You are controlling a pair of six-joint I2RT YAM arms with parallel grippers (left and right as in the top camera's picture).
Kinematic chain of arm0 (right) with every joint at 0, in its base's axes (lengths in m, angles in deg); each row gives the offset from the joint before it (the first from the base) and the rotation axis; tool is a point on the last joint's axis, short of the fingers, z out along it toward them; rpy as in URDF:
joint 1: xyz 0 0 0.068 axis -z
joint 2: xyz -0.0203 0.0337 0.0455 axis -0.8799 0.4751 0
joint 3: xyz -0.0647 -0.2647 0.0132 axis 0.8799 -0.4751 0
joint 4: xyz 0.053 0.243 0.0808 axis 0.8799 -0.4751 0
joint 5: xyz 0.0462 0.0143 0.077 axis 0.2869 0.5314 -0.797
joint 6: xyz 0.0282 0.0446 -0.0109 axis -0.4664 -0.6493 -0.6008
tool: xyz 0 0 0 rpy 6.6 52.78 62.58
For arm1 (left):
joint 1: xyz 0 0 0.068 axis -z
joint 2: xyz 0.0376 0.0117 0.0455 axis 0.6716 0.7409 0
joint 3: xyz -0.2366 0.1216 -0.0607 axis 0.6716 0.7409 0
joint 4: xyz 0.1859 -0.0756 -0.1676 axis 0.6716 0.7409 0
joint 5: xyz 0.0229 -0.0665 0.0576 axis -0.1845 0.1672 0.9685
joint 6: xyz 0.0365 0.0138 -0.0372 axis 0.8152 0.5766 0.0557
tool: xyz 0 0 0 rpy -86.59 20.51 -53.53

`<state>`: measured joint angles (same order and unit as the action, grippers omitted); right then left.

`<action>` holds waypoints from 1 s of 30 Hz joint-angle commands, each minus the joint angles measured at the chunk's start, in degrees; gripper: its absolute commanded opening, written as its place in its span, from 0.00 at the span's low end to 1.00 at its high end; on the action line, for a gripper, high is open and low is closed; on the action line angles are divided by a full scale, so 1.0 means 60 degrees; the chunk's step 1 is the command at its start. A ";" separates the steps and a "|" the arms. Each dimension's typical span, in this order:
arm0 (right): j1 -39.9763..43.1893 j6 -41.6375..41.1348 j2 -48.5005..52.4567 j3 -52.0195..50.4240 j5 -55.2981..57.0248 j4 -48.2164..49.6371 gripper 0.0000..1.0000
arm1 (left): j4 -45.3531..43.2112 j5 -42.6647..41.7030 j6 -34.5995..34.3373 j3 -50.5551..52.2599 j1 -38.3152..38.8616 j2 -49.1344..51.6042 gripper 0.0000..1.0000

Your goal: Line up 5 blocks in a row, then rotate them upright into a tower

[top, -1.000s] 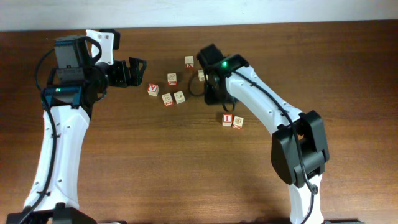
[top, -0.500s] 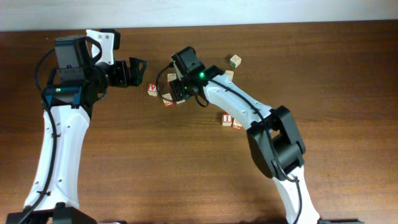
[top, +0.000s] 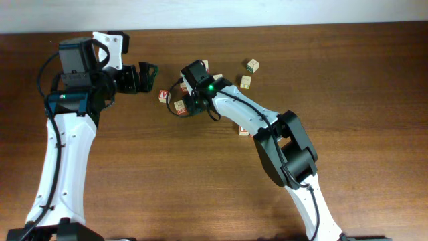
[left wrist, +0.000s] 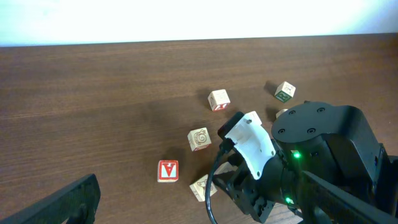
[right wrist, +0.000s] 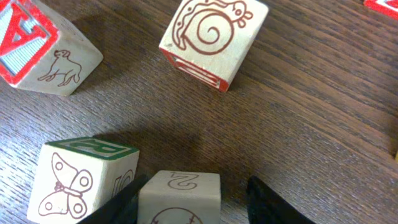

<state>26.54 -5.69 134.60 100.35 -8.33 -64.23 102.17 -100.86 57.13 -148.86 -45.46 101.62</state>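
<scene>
**Right claw straddles one block in the cluster; left claw stands wide beside it**

Overhead, the right gripper's fingers are hidden under its own black wrist housing [top: 196, 75]. The housing also covers much of the block cluster at the back of the table [top: 167, 174].

The right wrist view shows the right gripper [right wrist: 193, 183] up close. Its dark fingers [right wrist: 273, 199] stand on either side of the curl block [right wrist: 180, 196], a pale cube with a 2-like curl on top. One finger is at the cube's left edge. A strip of table shows between the cube and the other finger, so the jaws are apart and not clamped.

The butterfly block [right wrist: 84, 180], with a green top, sits just beside that left finger. The snail block [right wrist: 214, 37] lies ahead, apart from both.

The left wrist view looks at the cluster from the other side. It shows the red-letter block [left wrist: 168, 170] near the snail block. The right arm's housing, with its green light, partly blocks the curl block from sight there. The right wrist view adds a dog drawn on the red-letter block's side.

Further right, overhead, the green block [top: 253, 65] and a pale block [top: 246, 82] lie near each other, well apart from the cluster. A red-printed block [top: 204, 65] sits just behind the housing. The right forearm crosses over the half-hidden block [top: 243, 129].

The left gripper [top: 147, 75] has its jaws wide apart. It points toward the cluster, near the red-letter block but not touching it.
</scene>
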 commanded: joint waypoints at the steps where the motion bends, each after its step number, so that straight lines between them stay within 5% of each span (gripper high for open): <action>1: -0.0106 0.0004 0.0047 0.0087 0.0025 0.0026 0.44 | -0.0018 -0.0069 0.0153 -0.0182 0.0004 0.0051 0.99; 6: -0.0106 -0.0113 -0.0430 0.0124 0.0102 -0.0299 0.32 | -0.0018 -0.0073 0.0153 -0.0182 0.0022 0.0051 0.99; 12: 0.0164 -0.2914 -0.2262 0.0124 0.0780 -0.3468 0.21 | -0.0018 -0.0073 0.0153 -0.0182 0.0022 0.0051 0.99; 15: 0.0255 -0.3821 -0.2222 -0.0055 0.0838 -0.4787 0.21 | -0.0022 -0.0073 0.0153 -0.0182 0.0022 0.0051 0.99; 25: 0.0426 -0.5049 -0.2222 -0.2291 0.1457 -0.3843 0.23 | -0.0018 -0.0073 0.0153 -0.0182 0.0022 0.0051 0.99; 30: 0.0415 -0.5049 -0.2222 -0.2291 0.1417 -0.3850 0.36 | -0.0022 -0.0073 0.0153 -0.0182 0.0022 0.0051 0.99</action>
<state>28.82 -35.50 121.15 86.80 -0.74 -87.42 102.17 -100.86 57.13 -148.86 -45.46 101.62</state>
